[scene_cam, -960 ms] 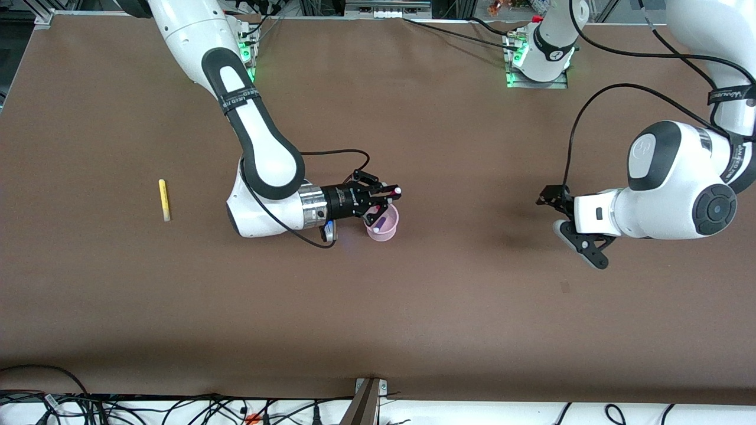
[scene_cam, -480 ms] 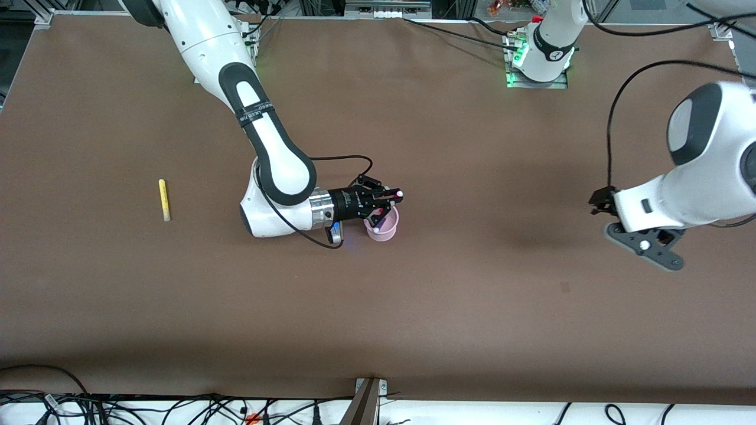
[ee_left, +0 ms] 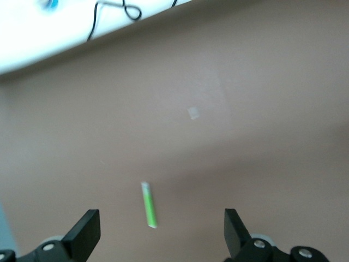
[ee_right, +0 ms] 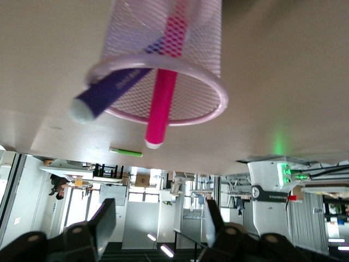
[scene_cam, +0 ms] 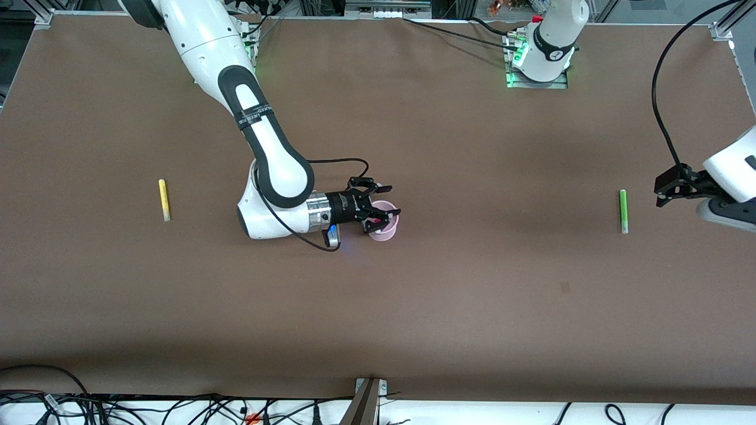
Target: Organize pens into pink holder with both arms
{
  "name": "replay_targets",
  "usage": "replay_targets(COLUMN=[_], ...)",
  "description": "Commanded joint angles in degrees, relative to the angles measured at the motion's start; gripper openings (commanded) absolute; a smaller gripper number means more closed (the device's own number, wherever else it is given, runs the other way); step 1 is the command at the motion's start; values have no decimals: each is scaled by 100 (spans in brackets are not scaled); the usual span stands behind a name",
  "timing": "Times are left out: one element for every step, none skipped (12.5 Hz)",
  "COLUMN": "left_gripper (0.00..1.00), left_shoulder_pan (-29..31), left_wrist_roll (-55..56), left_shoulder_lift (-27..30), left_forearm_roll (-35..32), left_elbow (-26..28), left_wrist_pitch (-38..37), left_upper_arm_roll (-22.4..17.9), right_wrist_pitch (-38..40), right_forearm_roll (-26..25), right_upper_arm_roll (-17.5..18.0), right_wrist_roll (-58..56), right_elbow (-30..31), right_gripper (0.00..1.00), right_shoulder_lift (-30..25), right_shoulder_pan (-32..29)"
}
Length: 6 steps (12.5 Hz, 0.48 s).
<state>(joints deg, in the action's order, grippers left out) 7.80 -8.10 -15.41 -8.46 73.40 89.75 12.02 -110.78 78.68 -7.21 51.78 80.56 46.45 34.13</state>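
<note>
Green pen lies near left arm's end; left gripper hovers over it, fingers wide, empty; descend centred. Right gripper spread over holder, pink pen released inside with purple pen; lift straight, avoid rim. Yellow pen remains.

**Around the desk: cloth, cables, frame and lamps**

A brown cloth is covering the desk from edge to edge, and a small darker mark is showing on it toward the left arm's end. Black cables are lying tangled along a white strip at the edge nearest the front camera, where a metal bracket is gripping the cloth's edge. Green lamps are glowing on a mounting plate at the top edge. A silver aluminium frame is running along that same edge.
</note>
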Motion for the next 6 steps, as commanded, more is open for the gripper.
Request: replay_targets(left_gripper=[100,100,100,100,100,100], left_shoulder_pan=[-637,-866,-990,-965,-956,-956], left_wrist_roll=[494,477,468,468,468,476], left_shoulder_lift=[1413,1645,1629,1612,1568,1559], left_forearm_roll=[494,494,485,485,485,485], left_elbow=[1925,2245,2214,2187,2144,2082], left_wrist_pitch=[575,866,852,852,852,843], left_upper_arm_roll=[-839,-1146,-1315,-1316,-1325,-1316], right_wrist_pitch=[-101,-293,-356,-322,-296,-252], right_forearm_roll=[-937,-1586,-2358,-3157,-3975,-4592], right_upper_arm_roll=[-193,-185,-185,-185,-185,-193], right_wrist_roll=[-27,-18,-1,8,-27,-166], right_elbow=[-49,-49,-15,55,256,589], right_gripper=[100,100,100,100,100,100], right_shoulder_lift=[-451,-731,-1012,-1285,-1679,-2127], right_shoulder_pan=[68,68,77,77,68,59])
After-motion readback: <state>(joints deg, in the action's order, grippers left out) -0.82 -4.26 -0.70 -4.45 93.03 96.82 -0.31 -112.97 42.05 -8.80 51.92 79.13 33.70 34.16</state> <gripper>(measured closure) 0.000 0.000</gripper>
